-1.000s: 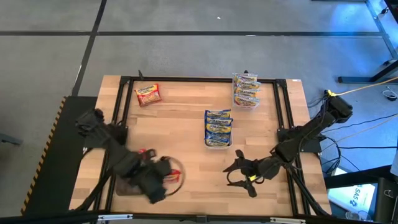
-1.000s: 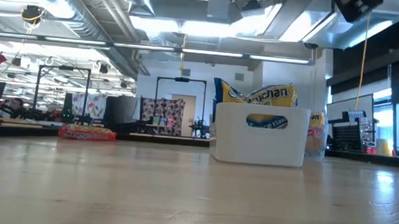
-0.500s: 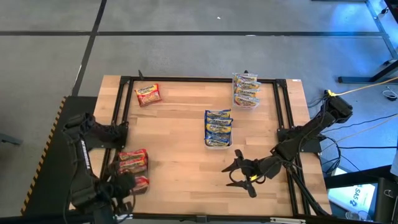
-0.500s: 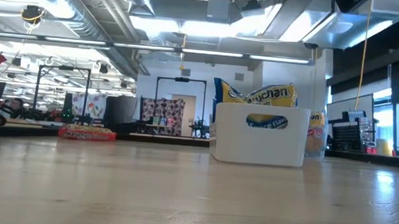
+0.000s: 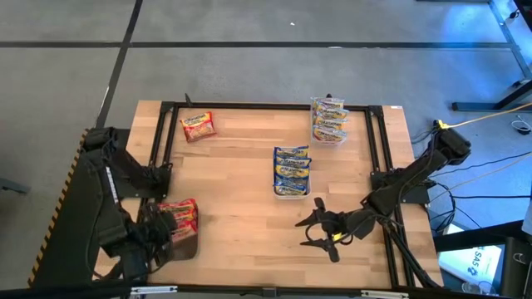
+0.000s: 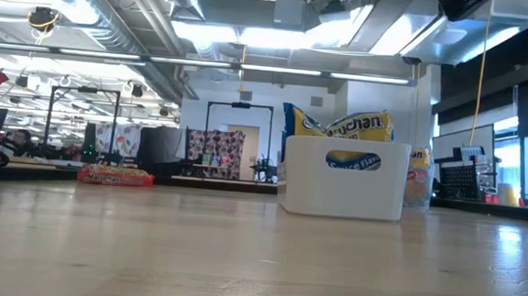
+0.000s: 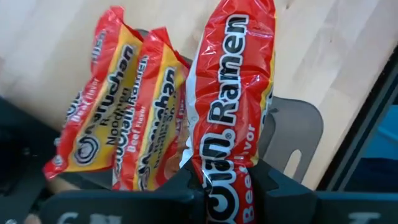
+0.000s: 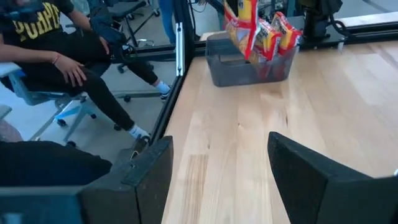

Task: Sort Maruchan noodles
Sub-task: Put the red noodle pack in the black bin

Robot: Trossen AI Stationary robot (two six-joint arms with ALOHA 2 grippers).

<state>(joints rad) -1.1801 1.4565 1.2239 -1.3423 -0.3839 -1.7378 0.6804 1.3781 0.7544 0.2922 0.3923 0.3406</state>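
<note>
Overhead shot of a wooden table [image 5: 249, 199] w/ two dark robot arms. The left end effector [image 7: 229, 180], at the table's near-left corner, is pinched narrow on a red beef Maruchan packet [image 7: 231, 99]. The packet's long axis runs straight out from the fingers, hanging over a dark grey bin [image 5: 184, 245] that already holds two more red packets [image 7: 124, 118] standing on edge side by side. So the held packet sits just beside its mates, directly above the bin; judging by this, the next move is a short drop or lower by the left arm, which is far nearer than the right.

The right end effector [image 5: 322, 234] hovers high near the table's near-right, fingers spread wide, holding nothing.

Elsewhere: blue-edged packets fill a white tray [image 5: 292, 172] mid-table, more packets sit in a clear tub [image 5: 329, 120] at the far-right, and one orange-edged packet [image 5: 198, 126] lies loose at the far-left, well apart from both arms.
</note>
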